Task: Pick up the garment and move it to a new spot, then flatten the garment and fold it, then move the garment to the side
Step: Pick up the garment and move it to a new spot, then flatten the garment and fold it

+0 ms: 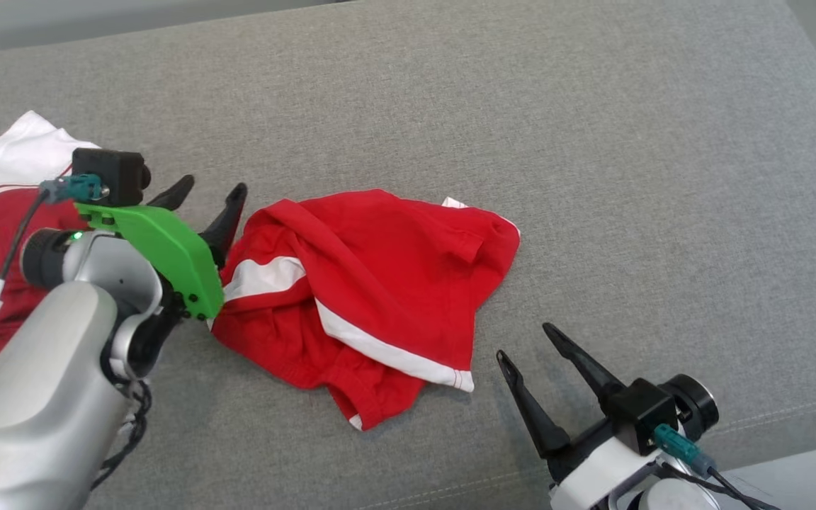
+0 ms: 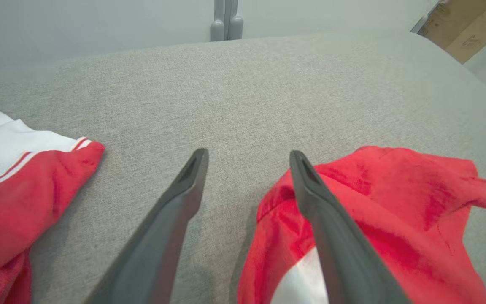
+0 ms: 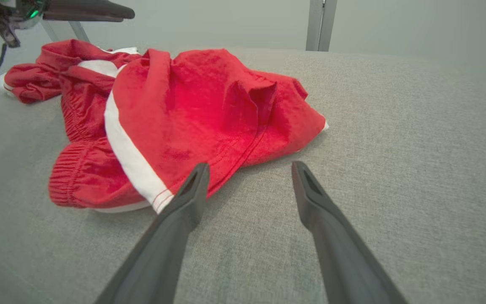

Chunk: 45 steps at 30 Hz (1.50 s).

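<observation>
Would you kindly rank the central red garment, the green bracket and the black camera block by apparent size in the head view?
1. red garment
2. green bracket
3. black camera block
Both wrist parts sit nearer the lens, which flatters them.

No readable text, numbers or brand marks in any of my views. One candidate only: cardboard box point(image 2: 458, 29), upper right of my left wrist view, carries a small dark printed mark on its side, too blurred and small to read.

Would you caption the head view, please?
Open left gripper and open right gripper flank the crumpled red garment on grey upholstery.
</observation>
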{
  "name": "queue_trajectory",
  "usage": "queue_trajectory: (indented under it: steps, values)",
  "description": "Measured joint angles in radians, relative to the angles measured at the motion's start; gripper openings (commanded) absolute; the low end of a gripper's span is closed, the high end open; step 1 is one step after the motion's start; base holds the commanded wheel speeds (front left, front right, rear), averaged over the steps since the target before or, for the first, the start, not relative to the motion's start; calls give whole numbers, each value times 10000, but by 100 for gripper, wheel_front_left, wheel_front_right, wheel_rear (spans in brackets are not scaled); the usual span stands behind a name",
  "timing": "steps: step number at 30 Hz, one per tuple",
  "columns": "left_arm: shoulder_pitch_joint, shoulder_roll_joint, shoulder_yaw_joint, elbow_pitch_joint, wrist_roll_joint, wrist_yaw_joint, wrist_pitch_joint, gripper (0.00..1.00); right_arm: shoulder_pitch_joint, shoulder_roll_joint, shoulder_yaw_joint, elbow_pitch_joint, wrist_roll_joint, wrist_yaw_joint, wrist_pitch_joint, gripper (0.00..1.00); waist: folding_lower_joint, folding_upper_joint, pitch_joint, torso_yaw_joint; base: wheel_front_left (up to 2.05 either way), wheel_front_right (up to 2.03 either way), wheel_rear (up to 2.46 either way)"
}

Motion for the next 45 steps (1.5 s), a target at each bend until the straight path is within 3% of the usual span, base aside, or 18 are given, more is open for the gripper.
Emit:
queue_trajectory:
  steps: [6,18,27,28,30,31,32,33,34,35,36,37,45]
  values:
    - [1135,-815,151,-541,-416,320,-872,100,172,-115,242,892,-2,115,2,100,0,0,-150,500,0,0,0]
    - [2258,-1252,63,-861,-642,458,-1595,100,130,-40,454,1701,33,209,2,97,0,0,-330,1397,0,0,0]
    - [2573,-940,180,-1062,-550,523,-1816,100,-198,96,790,1893,79,295,2,82,0,0,-472,1622,0,0,0]
    - [2579,-941,180,-1116,-548,523,-1864,100,-220,100,805,1900,98,303,2,71,0,0,-480,1614,0,0,0]
    - [2589,-943,180,-1164,-541,523,-1866,100,-245,105,819,1919,113,303,2,61,0,0,-498,1596,0,0,0]
    - [2603,-941,180,-1177,-541,525,-1868,100,-248,107,828,1941,125,303,2,64,0,-1,-508,1586,0,0,0]
    - [2681,-941,180,-1206,-539,558,-1868,100,-248,113,851,1971,128,303,2,76,0,0,-529,1564,0,0,0]
    - [2736,-938,180,-1212,-539,579,-1868,100,-248,115,863,1979,142,303,2,76,0,0,-538,1553,0,0,0]
    - [2783,-936,180,-1218,-539,604,-1868,100,-248,117,871,1981,144,303,2,67,0,-1,-546,1541,0,0,0]
    - [2810,-930,182,-1229,-539,606,-1868,100,-248,125,874,1994,176,305,2,47,0,0,-555,1530,0,0,0]
    - [2851,-911,201,-1260,-539,606,-1868,100,-248,136,892,2050,213,305,2,16,0,0,-572,1506,0,0,0]
    - [2879,-892,232,-1281,-539,608,-1870,100,-249,136,909,2073,215,305,2,0,0,0,-583,1490,0,0,0]
    - [3238,-752,616,-1825,-671,688,-1985,100,-307,161,395,1730,759,307,2,0,0,0,-568,1262,0,0,0]
